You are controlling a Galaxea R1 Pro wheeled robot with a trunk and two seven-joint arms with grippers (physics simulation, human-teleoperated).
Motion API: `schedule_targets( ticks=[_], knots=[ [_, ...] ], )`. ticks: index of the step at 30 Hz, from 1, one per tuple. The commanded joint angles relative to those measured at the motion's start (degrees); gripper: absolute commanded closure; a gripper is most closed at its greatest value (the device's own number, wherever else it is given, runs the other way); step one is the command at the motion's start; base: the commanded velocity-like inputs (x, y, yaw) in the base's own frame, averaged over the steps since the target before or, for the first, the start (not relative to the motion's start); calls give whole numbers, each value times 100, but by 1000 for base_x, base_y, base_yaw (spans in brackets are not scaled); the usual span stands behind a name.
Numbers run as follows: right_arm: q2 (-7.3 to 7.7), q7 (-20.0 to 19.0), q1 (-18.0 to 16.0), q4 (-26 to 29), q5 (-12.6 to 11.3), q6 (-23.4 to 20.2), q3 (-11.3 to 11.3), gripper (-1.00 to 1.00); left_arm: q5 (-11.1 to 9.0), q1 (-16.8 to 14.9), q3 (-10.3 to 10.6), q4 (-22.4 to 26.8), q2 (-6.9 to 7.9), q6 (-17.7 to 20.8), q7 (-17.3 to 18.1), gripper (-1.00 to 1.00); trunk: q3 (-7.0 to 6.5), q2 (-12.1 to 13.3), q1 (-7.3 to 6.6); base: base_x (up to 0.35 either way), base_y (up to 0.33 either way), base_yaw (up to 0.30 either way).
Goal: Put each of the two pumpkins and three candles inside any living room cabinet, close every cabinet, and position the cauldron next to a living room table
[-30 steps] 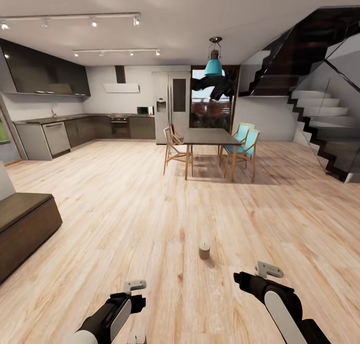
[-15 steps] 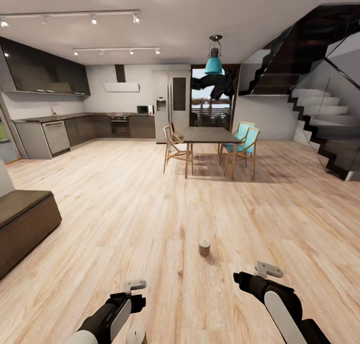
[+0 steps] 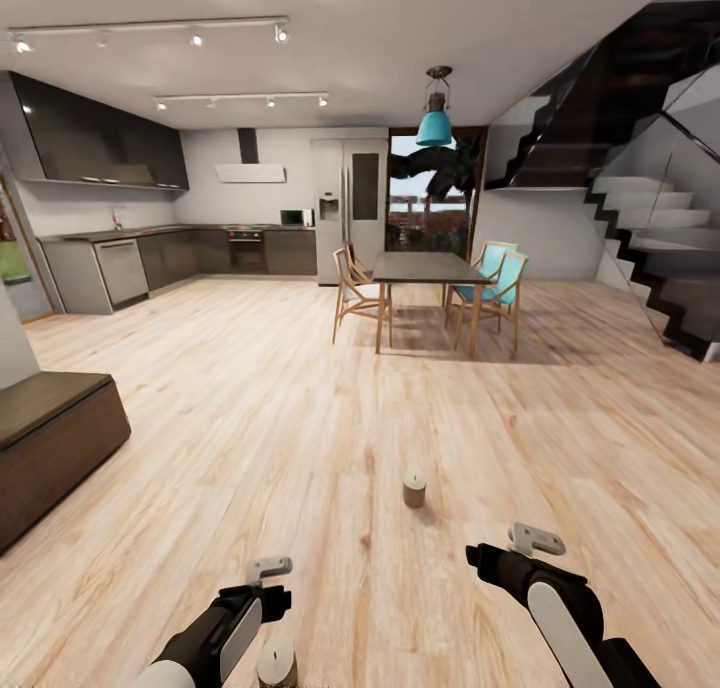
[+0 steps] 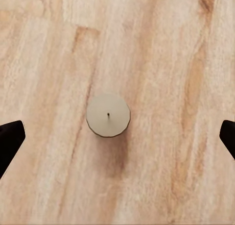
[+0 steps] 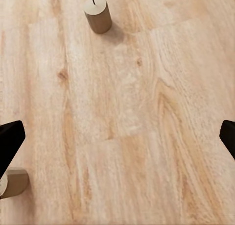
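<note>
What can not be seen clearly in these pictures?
- Near candle, head view: its base is cut off by the lower edge.
- Cabinet, head view: cut off by the left edge; drawer fronts not visible.
- Left claw and right claw, wrist views: fingertips cut off by the edges.
- Kitchen counter items: too small.

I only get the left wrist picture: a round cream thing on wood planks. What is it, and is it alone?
Observer: It is a stubby candle, standing upright on the floor, below the left gripper.
Operator: Any others?
Observer: A second candle stands further ahead, nearer the right gripper.
Operator: Somewhere to put them?
Observer: A low dark-brown unit sits at the far left of the head view.
</note>
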State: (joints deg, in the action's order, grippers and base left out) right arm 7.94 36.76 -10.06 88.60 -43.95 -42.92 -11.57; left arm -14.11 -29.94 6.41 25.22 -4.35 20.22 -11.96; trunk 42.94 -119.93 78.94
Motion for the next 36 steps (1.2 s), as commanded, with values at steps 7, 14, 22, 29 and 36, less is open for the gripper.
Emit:
schedule_targets(
  ticks=[7, 14, 22, 29, 36],
  knots=[
    [7, 59, -4, 8, -52, 1, -120, -100, -50, -3, 45, 9, 4, -108, -52, -100, 119, -285, 154, 0, 0, 148],
    [7, 59, -4, 8, -52, 3, -158, -100, -45, -3, 51, 9, 4, -123, -52, -100, 243, -566, 307, 0, 0, 17],
    [8, 59, -4, 8, -52, 3, -161, -100, -34, -3, 54, 9, 4, -124, -49, -100, 387, -887, 483, 0, 0, 1],
    [7, 59, -4, 8, -52, 3, -161, -100, -40, -3, 54, 9, 4, -124, -50, -100, 512, -1167, 637, 0, 0, 0],
    [6, 59, -4, 9, -52, 3, -161, -100, -52, -3, 54, 9, 4, -124, -51, -100, 638, -1448, 791, 0, 0, 0]
  ],
)
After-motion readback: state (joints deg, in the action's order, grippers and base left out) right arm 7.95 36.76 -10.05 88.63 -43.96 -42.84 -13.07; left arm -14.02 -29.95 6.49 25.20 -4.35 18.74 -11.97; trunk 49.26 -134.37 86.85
